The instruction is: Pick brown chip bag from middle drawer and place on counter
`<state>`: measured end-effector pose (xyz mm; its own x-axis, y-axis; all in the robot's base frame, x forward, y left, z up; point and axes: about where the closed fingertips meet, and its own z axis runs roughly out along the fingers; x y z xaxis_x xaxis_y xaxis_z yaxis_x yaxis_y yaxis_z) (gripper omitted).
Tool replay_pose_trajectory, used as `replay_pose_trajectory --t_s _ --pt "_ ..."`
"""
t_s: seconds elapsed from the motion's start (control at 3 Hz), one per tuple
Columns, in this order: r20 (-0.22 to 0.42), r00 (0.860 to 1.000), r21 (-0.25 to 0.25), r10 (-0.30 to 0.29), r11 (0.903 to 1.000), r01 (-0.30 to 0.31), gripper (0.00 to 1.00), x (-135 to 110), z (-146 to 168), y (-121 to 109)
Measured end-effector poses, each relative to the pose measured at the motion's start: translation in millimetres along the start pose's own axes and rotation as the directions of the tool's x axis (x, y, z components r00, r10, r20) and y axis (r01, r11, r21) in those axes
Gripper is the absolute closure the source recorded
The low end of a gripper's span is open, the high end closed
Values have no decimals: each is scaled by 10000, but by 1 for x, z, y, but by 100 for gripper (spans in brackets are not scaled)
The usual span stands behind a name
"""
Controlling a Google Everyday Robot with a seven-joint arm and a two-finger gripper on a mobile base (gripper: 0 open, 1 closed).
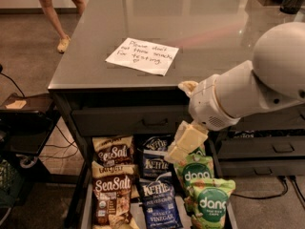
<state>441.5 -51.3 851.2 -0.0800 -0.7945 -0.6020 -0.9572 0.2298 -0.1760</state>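
Two near-identical brown "Sea Salt" chip bags lie in the left column of the open middle drawer (85, 202): one farther back (113, 151) and one nearer (112, 194). My gripper (184, 145), cream-coloured on a white arm, hangs over the drawer's middle-right. It is above the rear dark blue Kettle bag (153, 155) and the rear green Dang bag (193, 173), to the right of the brown bags and not touching them. It holds nothing. The glossy grey counter (205, 32) lies behind and carries a white handwritten note (143, 56).
Two more Kettle bags (159, 205) and two more Dang bags (210, 205) fill the drawer's middle and front. The shallower top drawer (155, 122) is closed. More closed drawers (269, 149) are at the right. A dark cart (24, 128) stands left; a person's legs (59, 13) are at the back left.
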Motion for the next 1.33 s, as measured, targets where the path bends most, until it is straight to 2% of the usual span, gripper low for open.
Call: replay_pose_trajectory --t_s 0.33,1.33 --pt "283 9996 -136 -3 9999 7 0 1 30 8" --pt "836 9958 -972 -366 9943 447 0 4 153 30"
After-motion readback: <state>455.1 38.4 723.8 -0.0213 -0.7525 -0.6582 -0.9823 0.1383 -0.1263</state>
